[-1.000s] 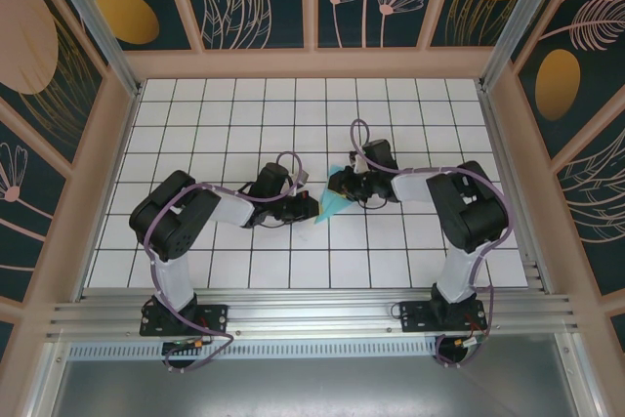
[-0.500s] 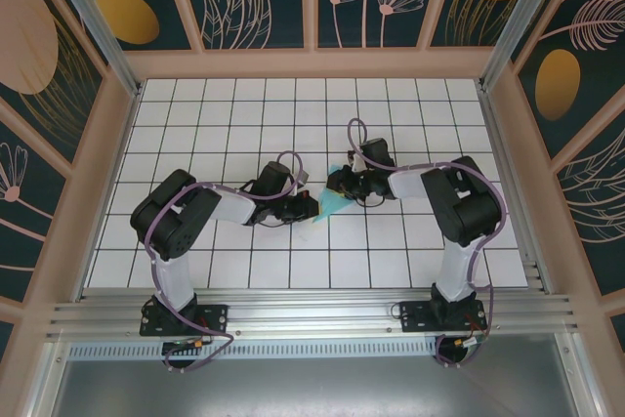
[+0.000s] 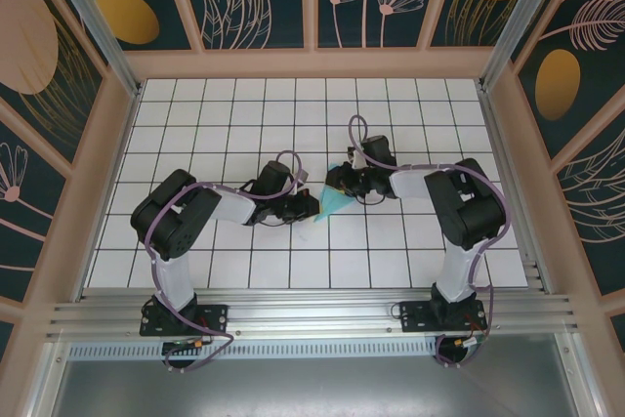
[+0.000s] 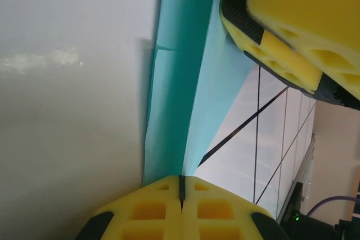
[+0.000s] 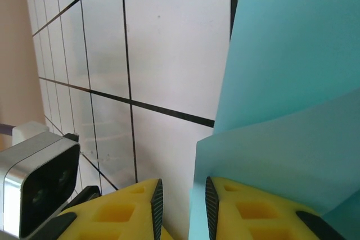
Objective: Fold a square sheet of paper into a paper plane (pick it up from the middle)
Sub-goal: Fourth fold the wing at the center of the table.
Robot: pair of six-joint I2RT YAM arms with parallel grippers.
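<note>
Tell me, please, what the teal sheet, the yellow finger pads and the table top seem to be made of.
Teal sheet: thin matte paper; it holds sharp creases. Yellow pads: likely soft foam or rubber, matte, with moulded hollows. Table top: smooth white board with black grid lines, slightly glossy; exact material unclear.

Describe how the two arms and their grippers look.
Both arms, left and right, have bulky black joint housings joined by white links, with a purple cable looping along each. Each stands on a black base bolted to a metal rail. The fingers, left and right, are yellow blocks with rectangular pockets, edged in black.
</note>
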